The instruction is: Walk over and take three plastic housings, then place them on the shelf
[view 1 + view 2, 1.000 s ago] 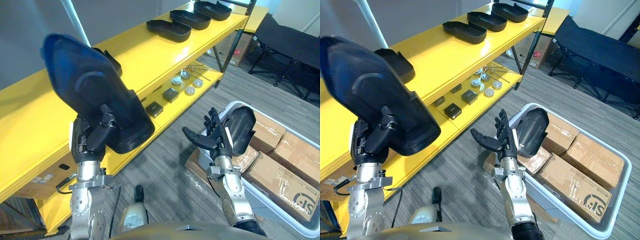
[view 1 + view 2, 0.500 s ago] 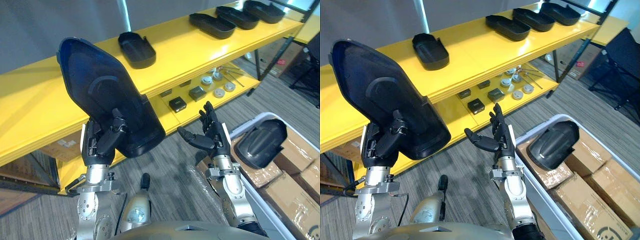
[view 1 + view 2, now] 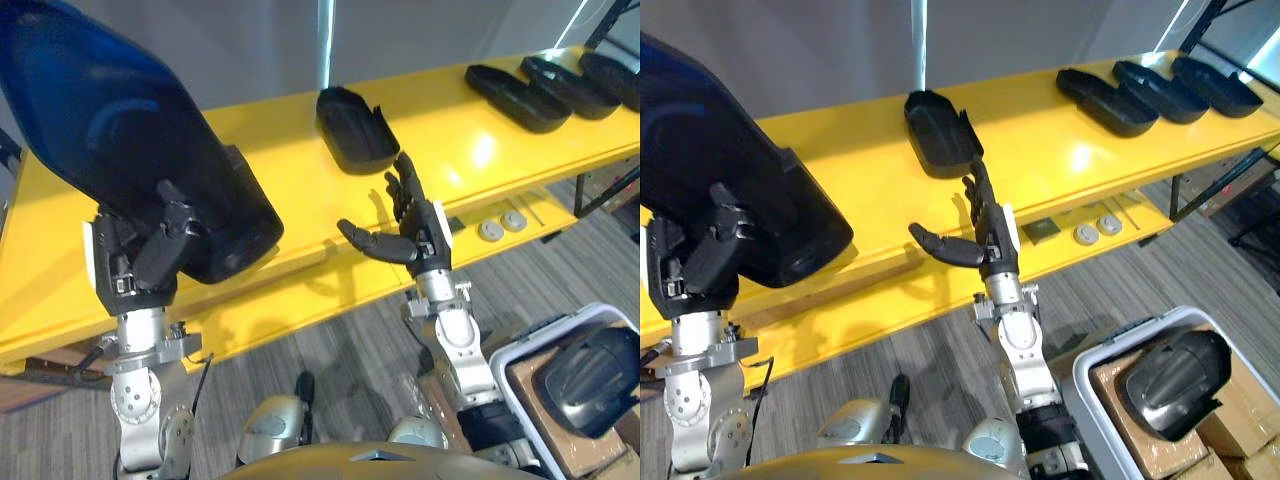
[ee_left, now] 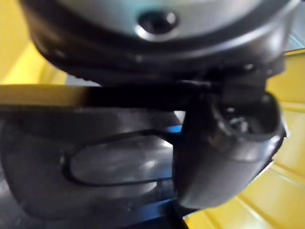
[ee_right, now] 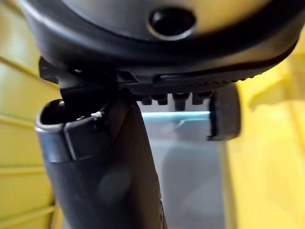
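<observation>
Dark plastic, big and glossy: that's the housing [image 3: 120, 150] clamped in the left hand [image 3: 150, 260]. Fingers and thumb are curled round its lower end, and the rest of it is tipped up and away above the hand. It's held in the air in front of the yellow shelf [image 3: 240, 140], not set down on it.

The right hand [image 3: 415, 235] is held up with nothing in it, fingers straight and spread, thumb stuck out sideways toward the left hand. Just past its fingertips a second housing [image 3: 355, 130] is laid on the shelf top, hollow side up. Well off to that hand's outer side, a row of three more housings [image 3: 562, 78] is lined up at the shelf's far end.

Below and outward of the right hand, a couple of small round parts [image 3: 492, 230] can be seen on the lower shelf level. Further down, near that arm's base, another housing [image 3: 1170, 380] is sat in a pale bin [image 3: 1120, 335] on top of cardboard boxes [image 3: 1240, 440].
</observation>
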Controlling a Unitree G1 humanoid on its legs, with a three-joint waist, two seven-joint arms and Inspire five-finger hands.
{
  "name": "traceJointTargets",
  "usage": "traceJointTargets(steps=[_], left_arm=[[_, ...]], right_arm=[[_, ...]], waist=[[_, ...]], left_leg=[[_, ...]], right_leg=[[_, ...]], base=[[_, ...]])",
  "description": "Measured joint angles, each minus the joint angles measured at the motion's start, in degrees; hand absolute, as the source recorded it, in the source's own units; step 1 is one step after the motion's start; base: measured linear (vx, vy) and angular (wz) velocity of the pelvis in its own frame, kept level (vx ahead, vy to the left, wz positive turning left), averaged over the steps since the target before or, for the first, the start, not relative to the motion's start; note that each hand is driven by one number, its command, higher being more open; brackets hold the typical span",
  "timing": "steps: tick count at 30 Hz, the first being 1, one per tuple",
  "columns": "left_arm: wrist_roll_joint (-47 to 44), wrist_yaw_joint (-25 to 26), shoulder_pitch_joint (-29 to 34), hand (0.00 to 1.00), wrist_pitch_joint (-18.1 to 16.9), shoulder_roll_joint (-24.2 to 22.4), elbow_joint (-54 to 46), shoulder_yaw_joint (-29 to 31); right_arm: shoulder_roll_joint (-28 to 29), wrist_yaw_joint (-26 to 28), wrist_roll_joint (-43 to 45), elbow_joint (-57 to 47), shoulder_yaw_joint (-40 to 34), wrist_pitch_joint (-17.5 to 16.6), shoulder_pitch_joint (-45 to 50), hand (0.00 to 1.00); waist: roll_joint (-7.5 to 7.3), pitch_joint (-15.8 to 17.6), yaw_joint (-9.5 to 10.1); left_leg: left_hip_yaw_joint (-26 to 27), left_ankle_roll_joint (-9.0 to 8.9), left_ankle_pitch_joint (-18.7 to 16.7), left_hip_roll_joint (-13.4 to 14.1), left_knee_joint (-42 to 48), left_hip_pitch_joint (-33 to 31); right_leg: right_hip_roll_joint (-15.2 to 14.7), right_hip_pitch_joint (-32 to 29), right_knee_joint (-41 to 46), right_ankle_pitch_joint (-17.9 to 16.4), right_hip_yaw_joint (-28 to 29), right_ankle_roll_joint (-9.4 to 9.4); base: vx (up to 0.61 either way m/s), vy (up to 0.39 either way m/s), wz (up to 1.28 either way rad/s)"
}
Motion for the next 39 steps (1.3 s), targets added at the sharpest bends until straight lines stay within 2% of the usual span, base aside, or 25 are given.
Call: traceJointTargets(steps=[1,2,3,4,6,7,8,10,12,21,25,27,28,29,31,32,34,36,38,39], left_arm=[[0.1,0.1,-2.5,0.00,0.0,0.9,0.5,-0.5],[0.1,0.4,-4.3,0.00,0.0,1.4,1.6,-1.1],[0.2,0.6,-4.7,0.00,0.1,1.5,2.0,-1.3],[0.2,0.6,-4.7,0.00,0.5,1.5,2.8,-1.4],[0.1,1.4,-4.4,0.00,1.3,1.5,3.9,-1.0],[-0.1,1.6,-3.5,0.00,1.9,0.9,4.0,-0.6],[-0.2,1.4,-2.0,0.00,2.0,-0.1,4.2,-0.5],[-0.4,-0.2,-0.7,0.00,2.9,-0.7,4.3,-0.6],[-0.5,-3.1,-0.9,0.00,3.4,-1.6,4.3,-2.6],[0.2,-3.5,0.3,0.00,4.0,-1.9,3.2,-6.3],[1.3,-3.3,1.4,0.00,4.2,-1.8,3.1,-8.3],[2.4,-3.2,1.4,0.00,4.2,-1.7,3.1,-8.6],[2.5,-3.2,1.3,0.00,4.2,-1.6,3.0,-8.7],[2.5,-3.3,1.3,0.00,4.3,-1.5,3.1,-8.7],[2.6,-4.4,1.0,0.00,5.6,-1.3,3.1,-8.9],[2.9,-5.1,0.9,0.00,6.8,-1.1,3.1,-9.0],[3.2,-6.0,0.9,0.00,8.3,0.6,2.6,-9.0],[4.3,-6.4,0.8,0.00,9.7,2.8,0.9,-8.5],[4.3,-7.4,0.5,0.00,11.1,4.5,0.2,-8.0],[4.4,-7.7,-0.6,0.00,12.9,5.5,0.2,-8.0]], right_arm=[[-1.3,-0.2,-0.1,-3.3,-0.9,0.0,-1.3,1.00],[-2.3,-0.5,-1.8,-6.3,-2.4,0.0,-2.3,1.00],[-2.7,-0.5,-2.1,-7.7,-3.2,-0.1,-2.8,1.00],[-3.7,0.1,-1.8,-10.0,-4.8,-0.7,-3.2,1.00],[-4.5,1.0,-0.8,-11.8,-7.4,-2.8,-3.5,1.00],[-4.8,1.3,1.0,-12.7,-8.6,-3.9,-3.7,1.00],[-5.1,2.0,2.7,-12.9,-9.7,-4.6,-3.7,1.00],[-5.7,2.1,3.3,-12.9,-11.8,-4.5,-3.3,1.00],[-5.7,1.9,4.6,-12.9,-14.9,-3.1,-1.6,1.00],[-0.8,3.4,7.1,-13.0,-15.2,-1.3,6.4,1.00],[-0.6,2.6,7.9,-12.9,-16.1,-0.2,8.3,1.00],[-0.6,1.7,7.8,-12.9,-16.6,-0.3,8.4,1.00],[-0.7,1.2,7.8,-12.9,-16.7,-0.9,8.3,1.00],[-0.8,0.4,7.8,-12.9,-16.8,-1.9,8.5,1.00],[-0.7,-1.4,7.3,-13.0,-17.2,-2.7,9.3,1.00],[-0.5,-2.4,7.3,-13.0,-17.6,-3.2,10.5,1.00],[-0.4,-2.9,7.6,-14.1,-17.7,-3.5,12.4,1.00],[0.7,-2.3,8.2,-17.1,-17.7,-4.4,14.4,1.00],[1.4,-1.6,8.2,-18.2,-17.6,-5.1,14.7,1.00],[1.4,-1.4,8.0,-18.4,-17.5,-5.1,14.6,1.00]], waist=[[0.13,-0.1,-1.26],[0.07,-0.3,-2.29],[-0.22,-0.5,-2.40],[-1.10,-1.6,-2.29],[-2.35,-3.6,-2.24],[-2.58,-4.4,-2.45],[-1.48,-5.1,-2.14],[-0.12,-6.1,-2.61],[1.21,-6.9,-2.76],[1.43,-7.2,-2.64],[1.54,-7.1,-4.40],[1.99,-7.0,-4.41],[2.09,-7.1,-4.44],[2.46,-7.1,-4.69],[2.59,-7.1,-6.04],[2.82,-7.3,-6.59],[2.87,-7.4,-6.91],[2.96,-7.5,-7.16],[3.05,-7.5,-7.43],[2.95,-7.5,-7.42]], left_leg=[[-2.2,-0.26,-0.2,-0.1,-0.1,0.1],[-4.1,-0.72,-0.3,-0.6,-0.4,0.4],[-4.9,-1.01,-0.2,-1.1,-0.9,1.1],[-6.2,-1.28,0.0,-2.1,-2.2,2.2],[-8.3,-2.18,-0.8,-3.2,-2.6,2.8],[-9.1,-2.93,-1.9,-3.3,-2.1,2.8],[-6.1,-2.98,-4.4,-1.3,-0.7,2.3],[3.0,-4.17,-5.2,3.0,1.5,1.0],[7.1,-4.22,-4.5,3.8,0.5,2.0],[6.5,-4.29,-4.3,3.3,-2.1,4.6],[6.4,-4.79,-4.0,2.3,1.7,1.0],[6.1,-4.97,-4.1,2.2,3.4,0.1],[6.7,-5.81,-4.8,2.3,2.7,0.5],[11.1,-5.53,-6.7,3.5,2.3,1.0],[17.2,-5.90,-6.4,4.8,2.3,2.1],[17.9,-4.83,-5.7,4.0,1.4,2.9],[18.6,-4.08,-5.2,2.3,-1.6,4.2],[19.3,-3.48,-4.4,1.2,-4.0,4.1],[20.2,-2.89,-3.3,0.7,-5.5,4.2],[20.2,-3.01,-2.8,0.3,-6.2,4.3]], right_leg=[[3.2,-1.6,-6.6,0.8,3.9,1.26],[4.8,-2.5,-11.2,2.0,7.0,2.94],[5.1,-2.6,-13.0,2.5,8.2,3.48],[4.9,-2.2,-15.9,2.9,8.2,3.59],[5.1,0.7,-22.5,5.5,6.7,1.44],[5.3,3.3,-26.4,11.9,5.4,1.25],[6.4,5.4,-29.2,13.0,3.6,1.33],[7.3,7.9,-31.8,13.2,0.3,1.15],[7.8,10.4,-33.4,13.2,-1.9,1.13],[7.9,13.1,-35.2,13.1,-2.1,1.05],[6.6,12.7,-35.0,12.2,-3.4,0.67],[6.4,12.6,-34.8,12.1,-3.3,0.65],[6.0,12.6,-34.7,11.7,-3.1,1.21],[5.7,12.5,-34.2,11.4,-3.0,1.81],[4.1,12.0,-31.8,10.1,-3.0,2.13],[3.0,11.9,-30.2,9.5,-2.8,2.65],[2.0,11.6,-29.9,9.8,-1.5,3.09],[1.2,10.3,-30.2,10.6,-0.8,4.24],[1.1,10.0,-31.5,11.8,-0.6,4.75],[1.1,10.1,-32.3,12.6,-0.6,4.68]], base=[[0.25,-0.046,1.16],[0.21,-0.070,1.12],[0.23,-0.118,0.93],[0.27,-0.174,0.76],[0.29,-0.219,0.76],[0.31,-0.267,0.60],[0.30,-0.253,0.59],[0.19,-0.132,0.58],[0.25,-0.070,0.65],[0.10,-0.001,0.10],[-0.05,0.034,0.33],[-0.11,0.016,0.10],[-0.13,0.020,-0.04],[-0.13,0.027,-0.04],[-0.14,0.090,0.07],[-0.14,0.152,0.04],[-0.10,0.168,-0.11],[-0.05,0.158,-0.08],[-0.02,0.132,-0.04],[0.00,0.072,0.01]])
